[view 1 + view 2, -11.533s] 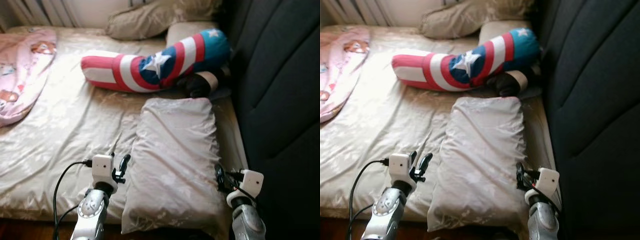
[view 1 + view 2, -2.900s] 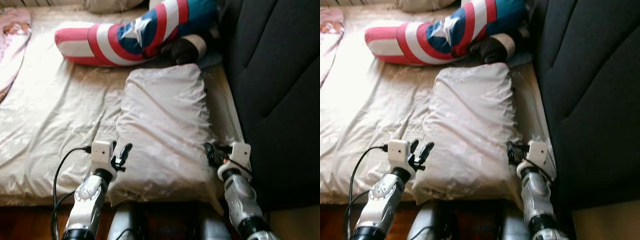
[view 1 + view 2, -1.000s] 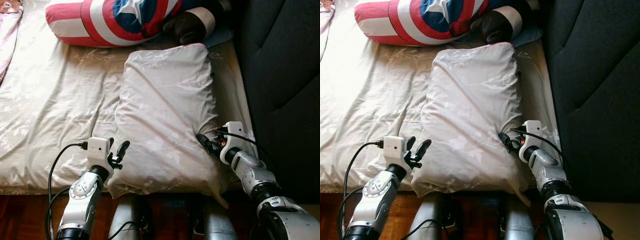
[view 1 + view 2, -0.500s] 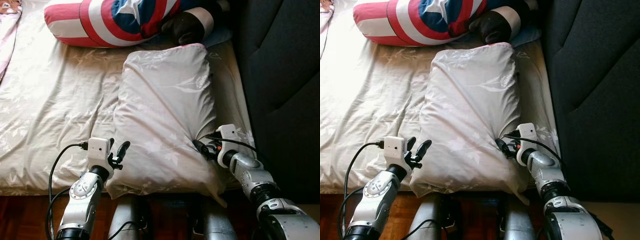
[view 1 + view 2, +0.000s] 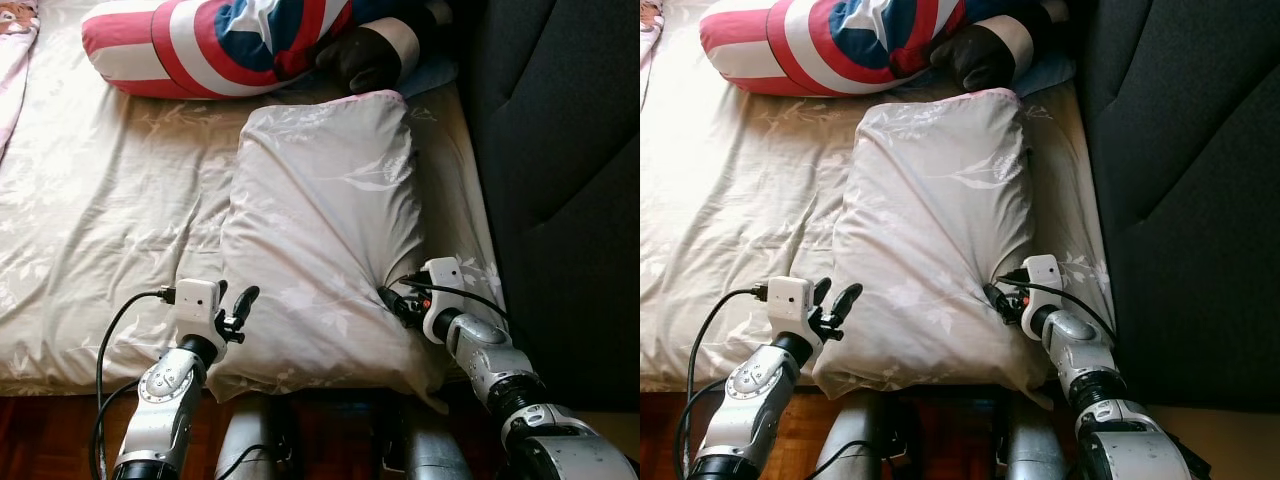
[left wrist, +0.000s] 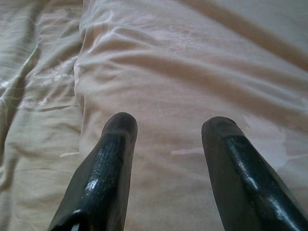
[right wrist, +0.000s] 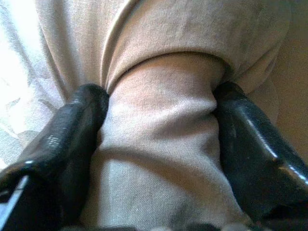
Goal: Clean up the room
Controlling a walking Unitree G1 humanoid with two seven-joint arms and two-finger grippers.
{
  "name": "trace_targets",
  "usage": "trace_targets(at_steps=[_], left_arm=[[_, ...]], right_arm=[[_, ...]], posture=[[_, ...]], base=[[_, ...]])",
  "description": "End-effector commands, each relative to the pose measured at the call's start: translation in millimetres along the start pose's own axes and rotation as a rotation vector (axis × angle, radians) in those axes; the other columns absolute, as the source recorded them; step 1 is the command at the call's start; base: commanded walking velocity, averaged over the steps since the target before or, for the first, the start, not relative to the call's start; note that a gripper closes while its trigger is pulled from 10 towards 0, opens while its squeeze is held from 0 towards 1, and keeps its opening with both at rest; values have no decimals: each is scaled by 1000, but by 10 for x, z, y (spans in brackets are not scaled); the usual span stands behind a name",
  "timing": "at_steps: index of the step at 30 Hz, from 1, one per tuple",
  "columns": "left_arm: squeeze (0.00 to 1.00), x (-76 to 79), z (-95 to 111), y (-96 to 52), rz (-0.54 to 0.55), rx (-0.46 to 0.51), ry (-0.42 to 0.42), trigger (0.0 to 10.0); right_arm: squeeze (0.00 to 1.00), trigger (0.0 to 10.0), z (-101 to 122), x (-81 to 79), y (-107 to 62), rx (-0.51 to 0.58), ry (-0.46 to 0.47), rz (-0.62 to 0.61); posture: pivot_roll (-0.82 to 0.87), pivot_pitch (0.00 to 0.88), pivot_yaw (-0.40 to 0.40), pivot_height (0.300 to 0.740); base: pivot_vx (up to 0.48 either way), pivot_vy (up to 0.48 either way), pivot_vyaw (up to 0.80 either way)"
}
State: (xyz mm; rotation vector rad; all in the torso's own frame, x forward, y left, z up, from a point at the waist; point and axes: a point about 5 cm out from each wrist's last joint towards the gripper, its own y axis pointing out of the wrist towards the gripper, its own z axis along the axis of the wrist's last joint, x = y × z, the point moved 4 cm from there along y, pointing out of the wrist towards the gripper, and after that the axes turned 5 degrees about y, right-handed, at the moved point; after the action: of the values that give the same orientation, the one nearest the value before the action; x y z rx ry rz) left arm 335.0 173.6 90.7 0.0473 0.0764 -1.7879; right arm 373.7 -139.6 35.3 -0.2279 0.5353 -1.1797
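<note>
A pale beige pillow lies lengthwise on the bed, its near end hanging over the mattress edge. My right gripper is pushed into the pillow's right side and dents it. It is open, and in the right wrist view a bulge of pillow fabric fills the gap and touches both fingers. At the pillow's near left corner my left gripper is open, its fingertips just above the pillow cloth.
A red, white and blue star-patterned bolster lies across the bed beyond the pillow, with a dark round cushion beside it. A dark padded headboard runs along the right. Wrinkled sheet stretches to the left; wooden floor lies below.
My right gripper has moved down into the pillow's right side, and the fabric bunches more around it. The left gripper has moved lower.
</note>
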Motion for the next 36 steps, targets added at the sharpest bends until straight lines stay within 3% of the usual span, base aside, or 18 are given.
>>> trace_targets(at_steps=[1, 7, 17, 18, 19, 21, 22, 27, 36], left_arm=[[0, -30, -111, -66, 16, -31, -4, 10000], [0, -43, -116, -27, 36, -30, -35, 10000], [0, -211, -46, 118, 104, -16, -59, 10000], [0, -257, -73, 166, 120, -32, -115, 10000], [165, -301, -94, 197, 137, -46, -149, 10000], [165, -336, -112, 226, 156, -59, -181, 10000], [1000, -351, -125, 248, 158, -73, -186, 10000], [1000, -347, -137, 332, 114, -108, -139, 10000], [1000, -510, -92, 378, 147, -112, -87, 10000]], right_arm=[[0, 0, -698, -25, -81, -228, 40, 4], [0, 0, -700, 22, -105, -224, 44, -6], [0, 0, -676, 17, -114, -200, 47, 8], [0, 0, -665, 17, -118, -194, 52, 12], [0, 0, -649, 17, -118, -185, 60, 12], [0, 0, -632, 27, -125, -175, 69, 13], [0, 0, -619, 30, -128, -170, 72, 15], [0, 0, -619, 28, -151, -165, 68, 29], [0, 0, -619, 29, -194, -161, 68, 38]], posture=[[4, 338, 56, 651], [-6, 338, 47, 651], [-26, 362, 6, 651], [-36, 370, -9, 651], [-41, 374, -16, 651], [-49, 381, -26, 651], [-57, 387, -36, 651], [-77, 404, -65, 651], [-94, 432, -109, 651]], base=[[0, 0, 0], [0, 0, 0], [0, 0, 0], [0, 0, 0], [0, 0, 0], [0, 0, 0], [0, 0, 0], [0, 0, 0], [0, 0, 0]])
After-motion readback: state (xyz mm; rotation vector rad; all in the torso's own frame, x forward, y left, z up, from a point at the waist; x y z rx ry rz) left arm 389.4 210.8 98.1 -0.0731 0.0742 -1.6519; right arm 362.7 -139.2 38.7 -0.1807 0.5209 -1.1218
